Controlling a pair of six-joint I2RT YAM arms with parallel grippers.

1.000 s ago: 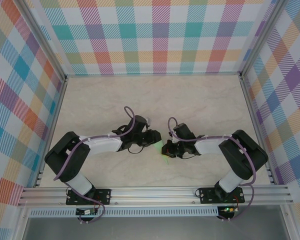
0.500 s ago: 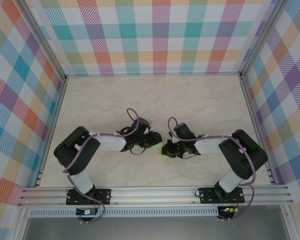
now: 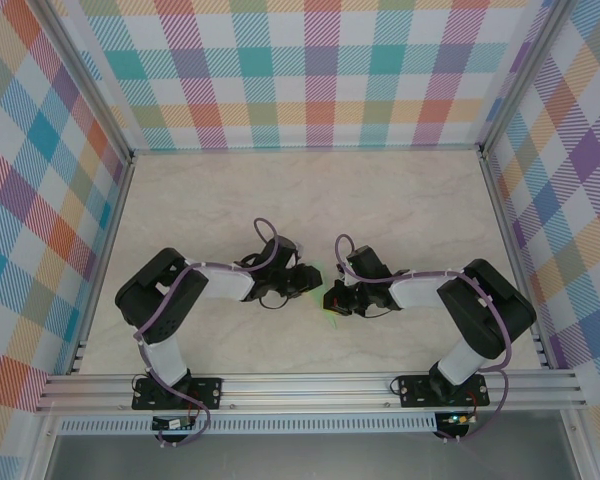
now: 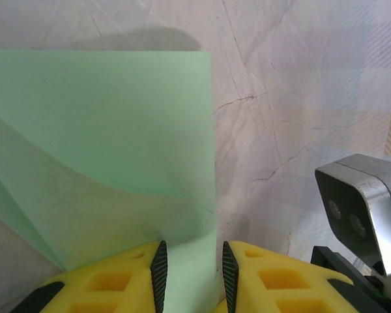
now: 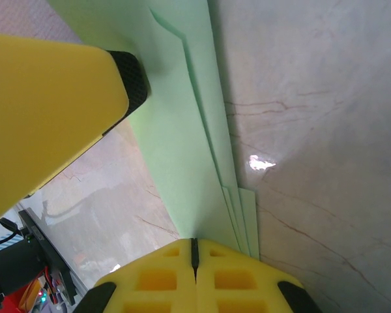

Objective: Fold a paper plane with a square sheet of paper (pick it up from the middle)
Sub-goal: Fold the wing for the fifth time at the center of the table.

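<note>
From the top view, the left gripper [image 3: 306, 279] and right gripper [image 3: 332, 298] meet almost tip to tip. A sliver of the green sheet [image 3: 326, 304] shows just below the right jaws. Compared with a second ago, the left arm's elbow has swung inward and its wrist has turned a little. The right arm has not moved.

From the left wrist, the sheet [image 4: 104, 150] runs forward from between the left gripper's [image 4: 193, 274] jaws. They stand parted around it, not pinching, with a loose fold bulging to their left.

From the right wrist, the right gripper [image 5: 194, 251] is clamped tight on the stacked layers of the sheet [image 5: 176, 130]. The left finger [image 5: 52, 98] hovers ahead of its jaws.

In my judgement, the fold will go best if the right pinch holds firm. The left jaws should close only once the edges line up, then press along the crease.
</note>
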